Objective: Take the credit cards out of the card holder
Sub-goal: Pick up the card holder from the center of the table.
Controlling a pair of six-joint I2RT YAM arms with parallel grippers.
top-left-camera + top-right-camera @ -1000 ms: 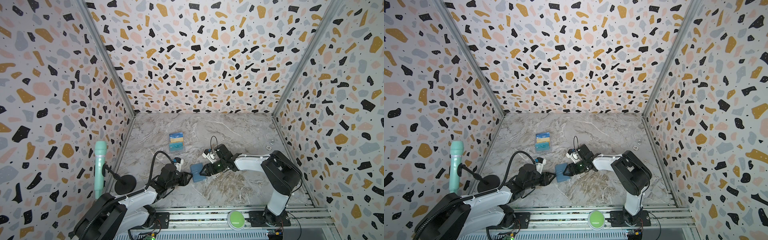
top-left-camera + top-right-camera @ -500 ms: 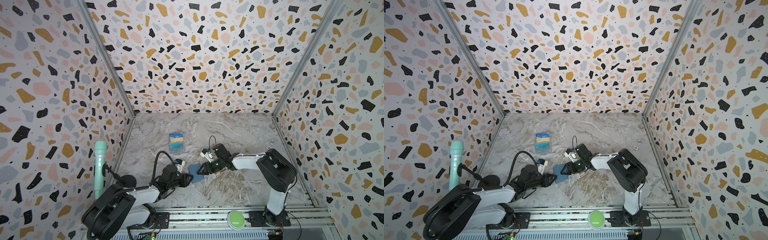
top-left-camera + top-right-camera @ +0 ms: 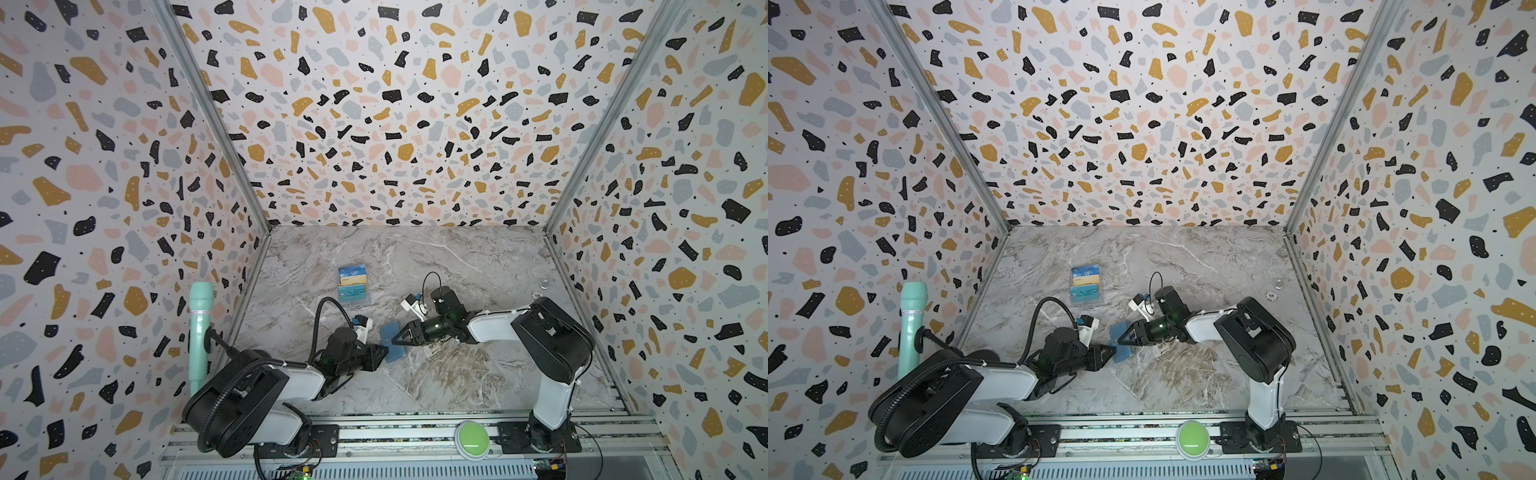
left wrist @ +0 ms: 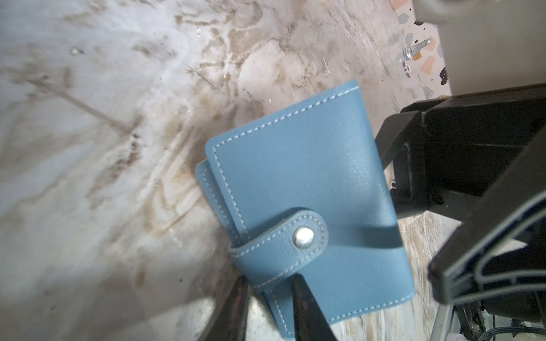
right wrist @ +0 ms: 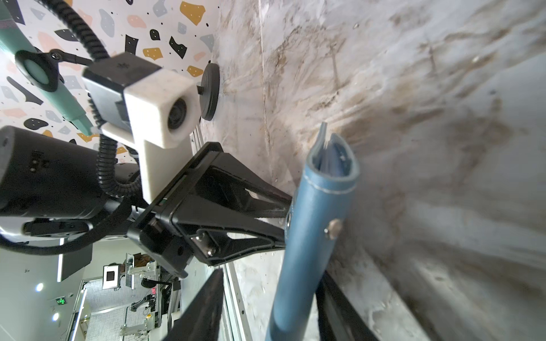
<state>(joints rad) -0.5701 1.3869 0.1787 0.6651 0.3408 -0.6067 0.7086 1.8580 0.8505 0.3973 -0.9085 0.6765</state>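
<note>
The card holder (image 3: pixel 390 331) (image 3: pixel 1124 352) is a dusty-blue wallet snapped shut and tilted up off the marble floor between both arms. In the left wrist view its snap tab (image 4: pixel 304 237) faces up, and my left gripper (image 4: pixel 267 277) (image 3: pixel 384 353) stands narrowly open astride the edge just below the tab. In the right wrist view my right gripper (image 5: pixel 271 274) (image 3: pixel 393 340) is open around the holder (image 5: pixel 307 236): one finger lies against its underside and the other stands clear. Dark blue credit card edges (image 5: pixel 332 156) peek from its end.
A clear case of stacked VIP cards (image 3: pixel 353 284) lies behind the holder. A teal microphone on a stand (image 3: pixel 200 332) is at the left wall. Small metal bits (image 3: pixel 544 285) lie near the right wall, and a green button (image 3: pixel 471 440) sits on the front rail.
The left arm's elbow has come down and swung inward, while its gripper has stayed at the holder's near edge. The right gripper has edged slightly left. The holder has barely moved.
</note>
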